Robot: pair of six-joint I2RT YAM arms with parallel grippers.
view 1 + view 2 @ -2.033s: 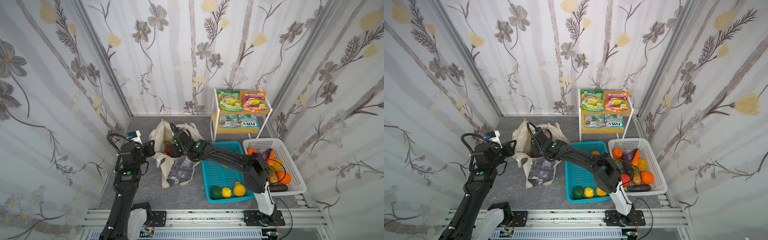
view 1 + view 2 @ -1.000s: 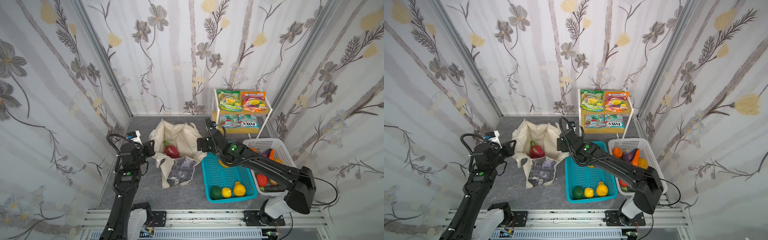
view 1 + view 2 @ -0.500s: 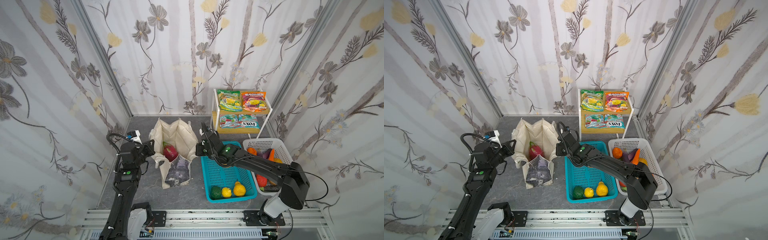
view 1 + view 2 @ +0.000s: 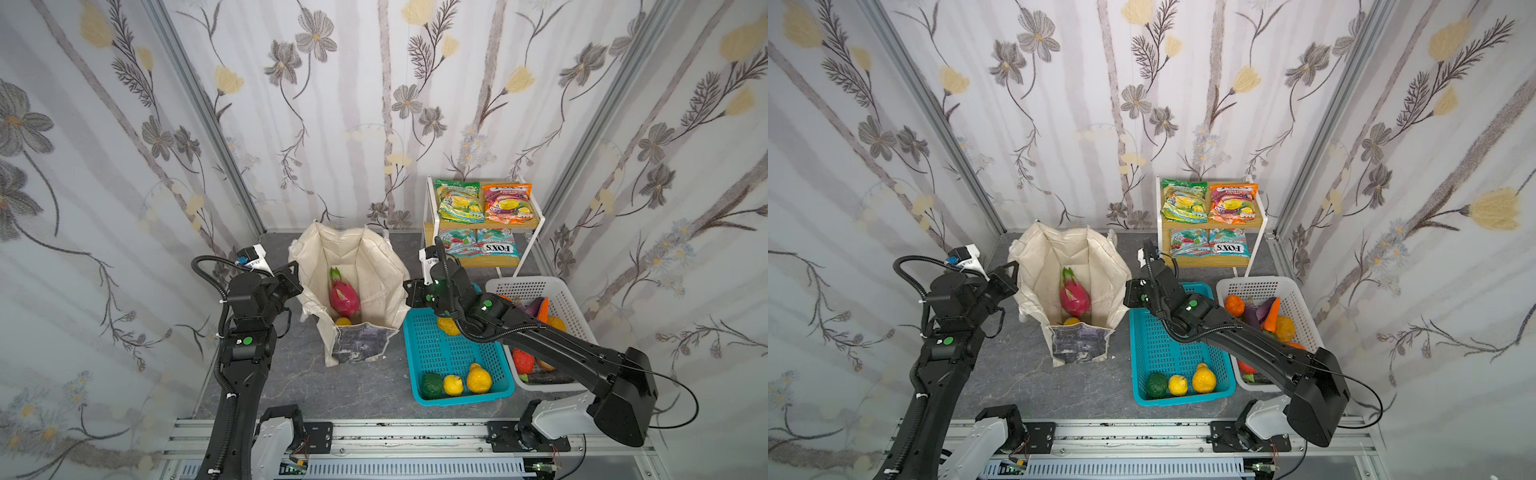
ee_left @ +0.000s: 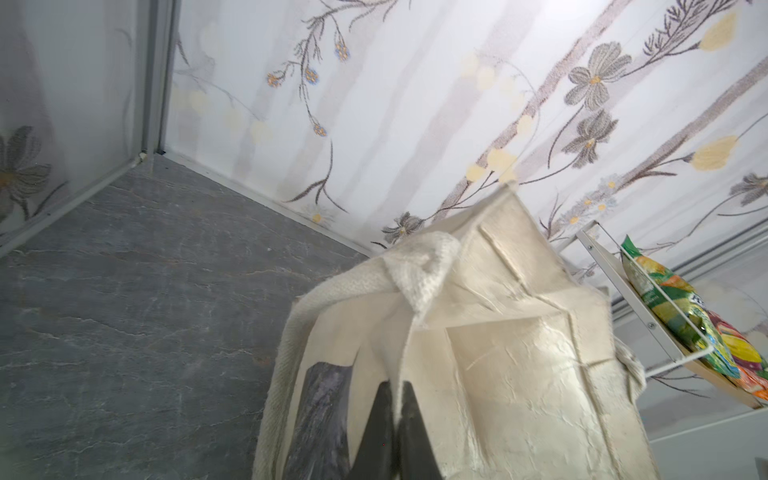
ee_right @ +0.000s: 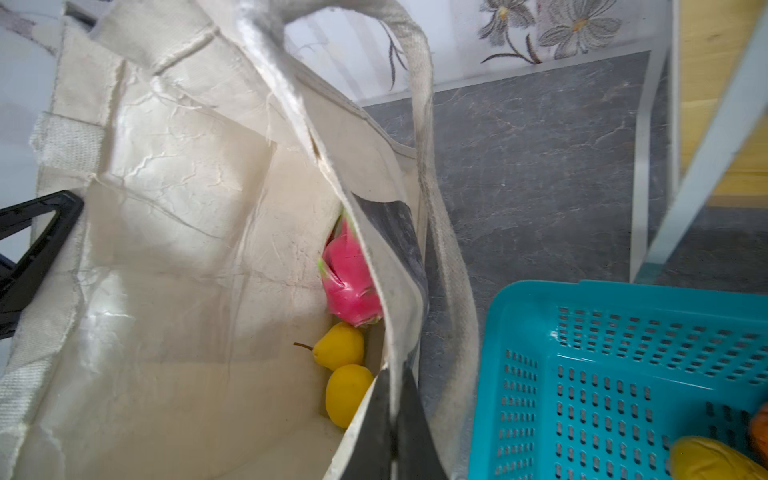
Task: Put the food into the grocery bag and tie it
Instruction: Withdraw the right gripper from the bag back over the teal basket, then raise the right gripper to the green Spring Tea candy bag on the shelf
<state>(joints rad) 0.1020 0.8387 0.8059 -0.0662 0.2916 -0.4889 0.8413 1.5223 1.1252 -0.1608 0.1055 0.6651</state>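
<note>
Grocery bag point(image 4: 374, 266) upright, 9 o'clock of teal basket point(image 4: 440, 353). Left gripper point(image 5: 395, 392) pinched tight on rim at 9 o'clock, right gripper point(image 6: 392, 384) likewise at 3. Judgement: pull apart evenly, low, avoid tipping dragon fruit point(image 4: 344, 296).

Both top views: bright, even, diffuse light from overhead; only faint, soft-edged shadow falls on the floor point(image 4: 291, 374) just beside the bag point(image 4: 374, 257). Packets point(image 4: 459, 201) behind the bag carry small glare spots. Wide-angle optics make the posts point(image 4: 199, 104) splay outward, away from the bag. Left wrist view: fairly sharp, the wall point(image 5: 415, 104) beyond the bag point(image 5: 519, 353) bright but its floral pattern clear. Right wrist view: the bag point(image 6: 137, 137) shows white sheen inside; its handle point(image 6: 419, 83), near the lens, is blurred, while the basket point(image 6: 623, 374) beside the bag is crisper.
</note>
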